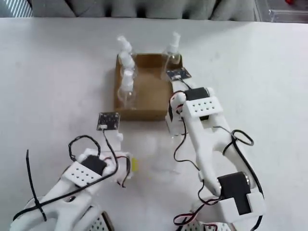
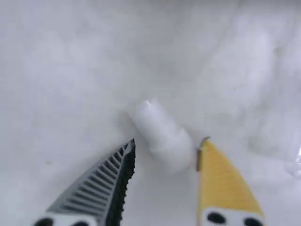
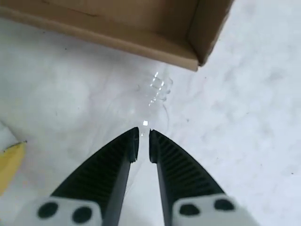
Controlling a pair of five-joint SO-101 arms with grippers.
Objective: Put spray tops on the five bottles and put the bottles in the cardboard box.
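The task is looking mostly finished but not closed yet. Four bottles are already standing inside the cardboard box, three along one side and one at the far opposite corner, and each is wearing its spray top. The fifth bottle, clear and hard to see, is waiting on the table just outside the near corner of the box, with its threaded neck bare. I cannot tell if it is standing or lying. The right gripper is hanging just before this bottle with its jaws almost together, showing only a thin slit and holding nothing that I can see. The left gripper is hovering low over the table with jaws wide apart, and the last white spray top is lying between them, not yet clamped. So I judge that taking this top, fitting it on the bottle and boxing the bottle are remaining.
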